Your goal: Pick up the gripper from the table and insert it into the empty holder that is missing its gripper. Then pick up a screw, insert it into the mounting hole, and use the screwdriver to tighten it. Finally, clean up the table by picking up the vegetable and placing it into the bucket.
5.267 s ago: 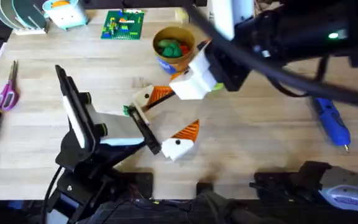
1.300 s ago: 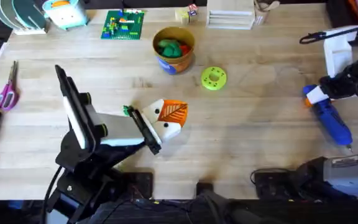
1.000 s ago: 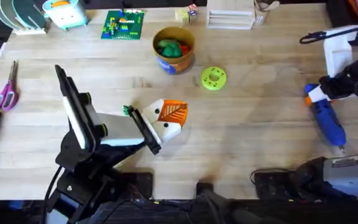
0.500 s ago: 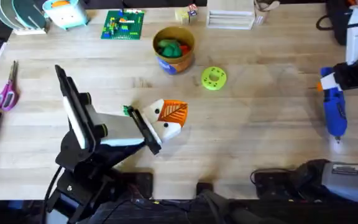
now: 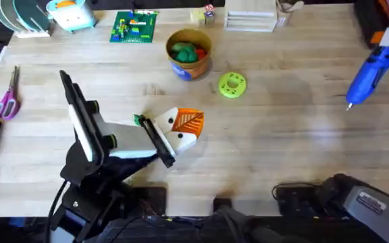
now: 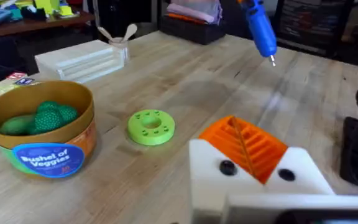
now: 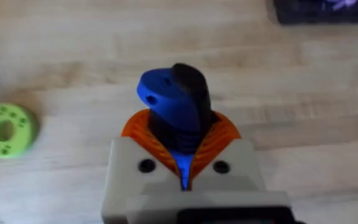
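While my left arm lies low across the wooden table, its gripper sits near the middle with the white-and-orange ribbed fingers pressed against each other, nothing between them that I can see. From the left wrist view those fingers show as a smooth white block topped by an orange ridged fin with two dark screw heads.

Behind that gripper stands the bucket, a round tan paper tub with a blue band; I see green bumpy toy vegetables resting inside it. Just right of the bucket lies a flat lime-green disc with a ring of small holes, apart from everything else.

Far right, the screwdriver is lifted off the table, a glossy blue pen shape tilted with its thin metal tip pointing down and inward. My right gripper is clamped on it: the orange ribbed pads squeeze the blue barrel from both sides, its dark cap rising above them.
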You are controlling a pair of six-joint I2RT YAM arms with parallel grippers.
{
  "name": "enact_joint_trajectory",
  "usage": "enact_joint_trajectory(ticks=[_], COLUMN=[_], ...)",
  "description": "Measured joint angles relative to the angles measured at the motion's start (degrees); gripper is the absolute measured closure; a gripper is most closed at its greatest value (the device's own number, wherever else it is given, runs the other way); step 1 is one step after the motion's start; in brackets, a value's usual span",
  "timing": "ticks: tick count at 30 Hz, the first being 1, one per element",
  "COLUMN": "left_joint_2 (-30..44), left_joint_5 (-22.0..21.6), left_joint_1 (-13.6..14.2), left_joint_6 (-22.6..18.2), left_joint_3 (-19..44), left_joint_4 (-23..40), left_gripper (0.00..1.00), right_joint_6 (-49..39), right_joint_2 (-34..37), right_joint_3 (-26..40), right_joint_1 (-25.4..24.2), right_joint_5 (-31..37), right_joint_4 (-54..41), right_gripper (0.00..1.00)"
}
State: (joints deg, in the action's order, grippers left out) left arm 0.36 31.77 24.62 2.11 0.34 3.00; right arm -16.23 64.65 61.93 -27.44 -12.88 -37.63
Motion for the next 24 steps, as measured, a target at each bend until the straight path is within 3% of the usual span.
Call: enact_joint_trajectory(ticks=[4, 8, 17, 24], left_joint_2=[0.0, 0.0, 0.0, 0.0], left_joint_5=[0.0, 0.0, 0.0, 0.0], left_joint_1=[0.0, 0.0, 0.0, 0.0], left_joint_6=[0.0, 0.0, 0.0, 0.0], left_joint_3=[0.0, 0.0, 0.0, 0.0], left_joint_4=[0.0, 0.0, 0.0, 0.0], left_gripper=[0.990, 0.990, 0.990, 0.990], right_joint_6=[6.3, 10.2, 17.7, 20.8], right_joint_2=[-4.2, -6.6, -10.9, -10.8], right_joint_3=[0.0, -0.7, -11.0, -14.3], right_joint_1=[1.2, 6.4, 27.1, 42.9], right_joint_5=[-9.3, -13.4, -16.4, -17.0], right_joint_4=[4.8, 7.4, 30.3, 43.2], right_gripper=[0.979, 0.979, 0.979, 0.979])
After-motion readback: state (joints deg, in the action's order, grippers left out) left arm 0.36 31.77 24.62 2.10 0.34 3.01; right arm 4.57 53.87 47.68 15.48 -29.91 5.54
